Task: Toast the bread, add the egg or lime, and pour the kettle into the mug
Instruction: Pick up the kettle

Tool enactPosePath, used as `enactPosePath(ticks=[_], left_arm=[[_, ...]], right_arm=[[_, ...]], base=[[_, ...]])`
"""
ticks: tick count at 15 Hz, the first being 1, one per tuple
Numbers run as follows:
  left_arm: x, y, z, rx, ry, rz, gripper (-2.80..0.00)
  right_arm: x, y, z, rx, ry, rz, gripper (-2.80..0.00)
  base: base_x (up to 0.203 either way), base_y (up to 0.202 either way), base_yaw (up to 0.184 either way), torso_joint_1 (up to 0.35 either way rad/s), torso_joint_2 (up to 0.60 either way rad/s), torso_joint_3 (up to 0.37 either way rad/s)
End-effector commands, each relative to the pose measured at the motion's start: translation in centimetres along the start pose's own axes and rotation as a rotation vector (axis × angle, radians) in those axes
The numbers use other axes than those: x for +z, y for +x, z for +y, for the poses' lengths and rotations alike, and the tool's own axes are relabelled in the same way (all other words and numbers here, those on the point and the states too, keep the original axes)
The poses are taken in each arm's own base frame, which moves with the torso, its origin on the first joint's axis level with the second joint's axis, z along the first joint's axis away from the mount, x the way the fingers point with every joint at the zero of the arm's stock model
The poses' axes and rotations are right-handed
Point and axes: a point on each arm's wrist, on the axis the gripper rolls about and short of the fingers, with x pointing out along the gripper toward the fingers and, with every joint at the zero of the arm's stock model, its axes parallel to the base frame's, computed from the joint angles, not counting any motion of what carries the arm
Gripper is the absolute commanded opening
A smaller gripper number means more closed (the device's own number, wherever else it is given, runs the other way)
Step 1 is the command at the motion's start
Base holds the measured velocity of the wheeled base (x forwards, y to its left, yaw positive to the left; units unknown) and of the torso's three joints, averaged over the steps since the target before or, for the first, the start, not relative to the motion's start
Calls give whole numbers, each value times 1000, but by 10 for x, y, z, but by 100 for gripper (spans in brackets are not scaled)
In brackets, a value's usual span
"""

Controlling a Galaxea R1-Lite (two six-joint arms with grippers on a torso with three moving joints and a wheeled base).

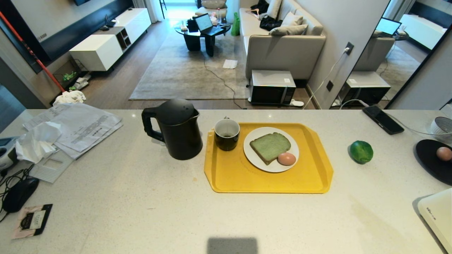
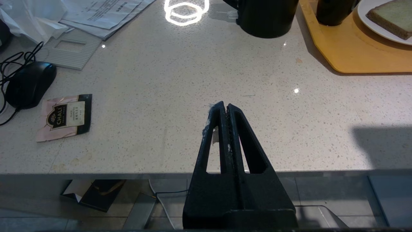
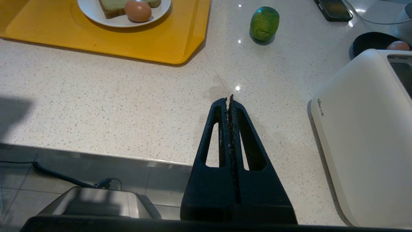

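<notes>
On the yellow tray a white plate carries the pale green bread with the pinkish-brown egg resting against it. The black mug stands at the tray's far left corner, and the tall black kettle sits on the counter just left of the tray. The lime lies on the counter right of the tray. Neither arm shows in the head view. My left gripper is shut and empty over the counter's near edge. My right gripper is likewise shut and empty, with the lime and egg far ahead.
A white toaster stands at the near right corner. A black dish holding a second egg sits at the far right, with a phone behind. Papers, a mouse and a tea sachet clutter the left side.
</notes>
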Motion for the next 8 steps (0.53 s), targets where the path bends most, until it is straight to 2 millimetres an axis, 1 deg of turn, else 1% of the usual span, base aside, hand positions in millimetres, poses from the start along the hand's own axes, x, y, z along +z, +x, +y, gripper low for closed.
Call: enactPosePath(ticks=[1, 6, 8], left_arm=[[0, 0, 0, -1, 0, 1, -280], [0, 0, 0, -1, 0, 0, -280], [0, 0, 0, 1, 0, 1, -280]], right_arm=[[-2, -3, 0, -1, 4, -33, -280], [-1, -3, 0, -10, 97, -36, -280], [-1, -3, 0, -10, 98, -36, -280]], base=[[0, 0, 0, 0, 0, 0], [0, 0, 0, 0, 0, 0], [0, 0, 0, 0, 0, 0]])
